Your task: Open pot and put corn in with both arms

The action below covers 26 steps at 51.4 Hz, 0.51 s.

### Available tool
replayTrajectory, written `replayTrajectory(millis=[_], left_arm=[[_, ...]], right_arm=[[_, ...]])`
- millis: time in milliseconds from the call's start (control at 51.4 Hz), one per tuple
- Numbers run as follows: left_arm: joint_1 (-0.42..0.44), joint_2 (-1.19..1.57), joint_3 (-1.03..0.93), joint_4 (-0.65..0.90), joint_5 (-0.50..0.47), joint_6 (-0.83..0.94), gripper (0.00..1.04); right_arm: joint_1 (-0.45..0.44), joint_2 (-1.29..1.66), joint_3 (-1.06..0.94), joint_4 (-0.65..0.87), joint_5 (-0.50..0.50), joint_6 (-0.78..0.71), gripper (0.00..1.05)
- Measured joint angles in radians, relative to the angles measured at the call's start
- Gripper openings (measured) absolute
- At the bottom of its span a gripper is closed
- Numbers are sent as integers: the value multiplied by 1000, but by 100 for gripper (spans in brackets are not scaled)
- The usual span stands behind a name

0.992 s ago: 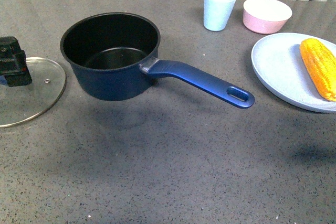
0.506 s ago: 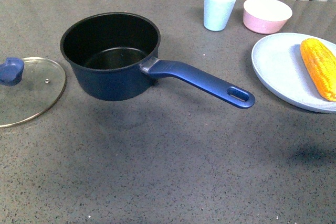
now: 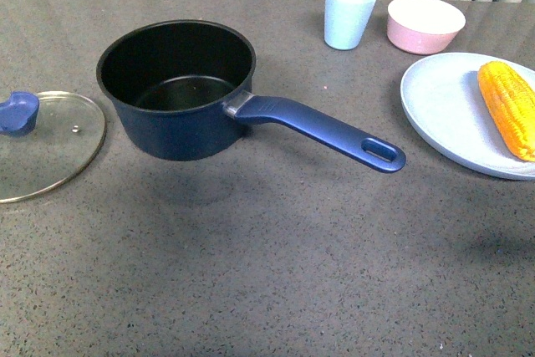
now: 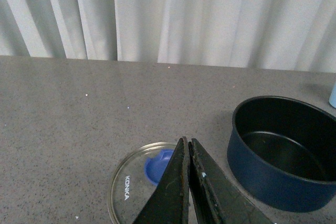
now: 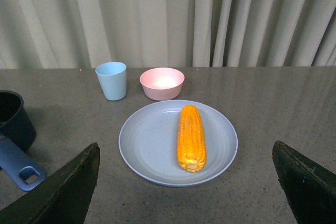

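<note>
A dark grey, finely speckled tabletop (image 3: 276,273) with a matte, stone-like look fills the front view, evenly lit, with soft shadows beneath the pot and near the right edge. Behind its far edge hang pale off-white pleated curtains (image 4: 168,14), which close off the room in every view.

The dark navy blue saucepan (image 3: 175,114) with a black inside stands upright and uncovered on the left half of the tabletop. Its long blue handle (image 3: 318,127) with a slot hole points right and toward the near edge. The round glass lid (image 3: 58,152) with a metal rim lies flat just left of the saucepan, not touching it, blue knob (image 3: 18,112) upward.

The whole yellow-orange corn cob (image 3: 507,108) lies on a round pale blue-grey plate (image 3: 451,114) at the right, well apart from the saucepan. Beyond the plate, near the curtains, a pale blue cup (image 3: 349,12) and a pink bowl (image 3: 425,22) with a white inside stand side by side.

In the left wrist view the left gripper (image 4: 188,141) hangs above the lid, its black jaws pressed together with only a hairline gap and nothing between them; the word KONKA reads on the glass. In the right wrist view the right gripper (image 5: 185,145) has its jaws spread wide and grips nothing; the plate and corn cob show between them, further off.
</note>
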State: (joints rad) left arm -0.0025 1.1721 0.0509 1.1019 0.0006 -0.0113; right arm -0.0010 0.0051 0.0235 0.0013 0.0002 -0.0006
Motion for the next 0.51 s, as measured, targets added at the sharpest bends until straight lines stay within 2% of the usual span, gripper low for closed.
replayTrajectory(millis=[156,506], left_arm=[[0,-248,-3,-240,0,0,2],[0,-529,-36,-476,0,1,2]], right_arm=[[0,0,0,0,0,0,96],[0,0,0,0,0,0,96]])
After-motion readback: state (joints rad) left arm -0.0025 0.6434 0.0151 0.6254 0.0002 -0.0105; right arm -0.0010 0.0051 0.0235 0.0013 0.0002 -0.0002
